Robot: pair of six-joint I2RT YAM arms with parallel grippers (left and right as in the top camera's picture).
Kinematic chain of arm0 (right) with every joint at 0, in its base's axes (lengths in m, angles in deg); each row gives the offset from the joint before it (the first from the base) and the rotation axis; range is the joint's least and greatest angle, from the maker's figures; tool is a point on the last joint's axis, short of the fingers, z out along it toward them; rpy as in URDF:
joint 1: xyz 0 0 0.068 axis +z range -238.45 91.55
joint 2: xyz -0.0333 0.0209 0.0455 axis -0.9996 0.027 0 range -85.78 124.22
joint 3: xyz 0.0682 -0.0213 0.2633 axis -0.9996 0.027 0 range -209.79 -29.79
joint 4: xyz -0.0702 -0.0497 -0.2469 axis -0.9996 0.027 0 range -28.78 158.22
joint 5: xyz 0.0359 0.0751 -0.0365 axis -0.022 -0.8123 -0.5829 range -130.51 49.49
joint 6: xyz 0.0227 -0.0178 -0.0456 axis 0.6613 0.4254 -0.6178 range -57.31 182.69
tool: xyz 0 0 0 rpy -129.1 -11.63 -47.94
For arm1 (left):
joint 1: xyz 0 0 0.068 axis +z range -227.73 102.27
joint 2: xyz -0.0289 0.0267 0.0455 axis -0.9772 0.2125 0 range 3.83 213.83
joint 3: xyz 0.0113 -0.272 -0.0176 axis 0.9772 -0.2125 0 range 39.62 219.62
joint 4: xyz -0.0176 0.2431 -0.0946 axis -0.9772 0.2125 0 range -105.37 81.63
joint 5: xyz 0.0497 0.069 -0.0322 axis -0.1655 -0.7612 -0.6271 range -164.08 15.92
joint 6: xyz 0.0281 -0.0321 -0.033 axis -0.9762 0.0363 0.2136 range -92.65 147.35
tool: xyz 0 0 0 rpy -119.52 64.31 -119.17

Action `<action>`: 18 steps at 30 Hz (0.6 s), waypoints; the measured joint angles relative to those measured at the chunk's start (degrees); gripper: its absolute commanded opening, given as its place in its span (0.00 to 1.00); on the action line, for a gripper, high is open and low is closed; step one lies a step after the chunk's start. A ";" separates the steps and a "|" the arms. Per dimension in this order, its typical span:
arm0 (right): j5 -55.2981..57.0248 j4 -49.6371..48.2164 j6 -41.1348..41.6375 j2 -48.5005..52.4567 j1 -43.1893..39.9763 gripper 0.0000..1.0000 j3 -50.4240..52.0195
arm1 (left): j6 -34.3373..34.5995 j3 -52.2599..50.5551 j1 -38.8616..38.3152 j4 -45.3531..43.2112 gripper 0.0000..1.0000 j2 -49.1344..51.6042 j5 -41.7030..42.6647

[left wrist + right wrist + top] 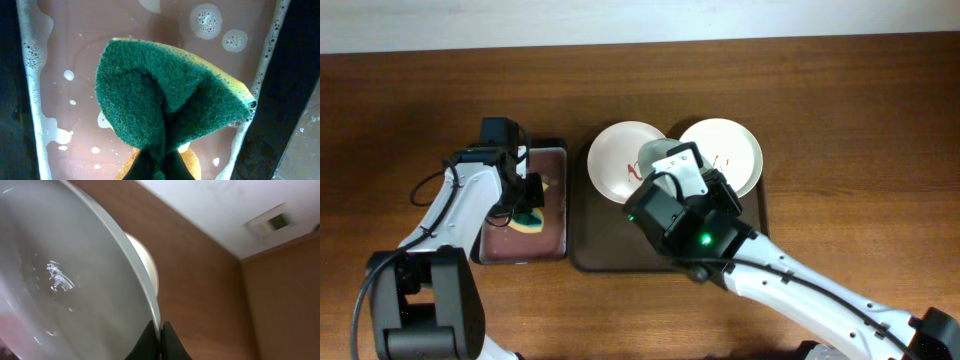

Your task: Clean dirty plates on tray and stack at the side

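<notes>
We see one plate and a second plate lying on the tray's far half, mid-table. A third plate tilts between them, rim pinched in our right gripper. Toward the left edge, our left gripper clamps a green sponge over the soapy small tray.

White plates, red-brown squiggles; dark brown tray; green sponge

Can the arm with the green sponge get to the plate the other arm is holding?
Probably yes. The left gripper pinches the sponge over the soapy small tray, and the right gripper holds the plate up above the big tray just beside it. Nothing stands between them.
</notes>
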 measured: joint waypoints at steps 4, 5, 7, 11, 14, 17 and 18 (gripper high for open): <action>5.75 -0.37 0.02 0.00 1.62 0.04 0.00 | 0.00 0.00 0.00 0.00 0.00 0.00 0.00; 5.75 -0.44 0.02 0.00 1.62 0.04 0.00 | 0.00 0.00 0.00 0.00 0.00 0.00 -0.02; 1.57 -0.37 1.38 0.00 0.72 0.04 0.00 | 0.00 0.00 0.00 -0.02 0.00 0.00 0.00; -12.35 0.81 10.21 -0.15 -8.79 0.04 0.00 | 0.00 0.00 0.00 0.00 0.00 0.00 0.00; -21.86 1.01 13.31 -1.99 -19.32 0.04 0.00 | 0.00 0.00 0.00 0.02 0.00 0.00 0.00; -32.22 3.30 14.86 -4.33 -33.88 0.04 -0.13 | 0.00 0.00 0.00 0.07 0.00 0.00 0.00; -36.22 4.42 15.17 -4.35 -39.52 0.04 -0.17 | 0.00 0.00 0.00 0.04 0.00 0.00 0.02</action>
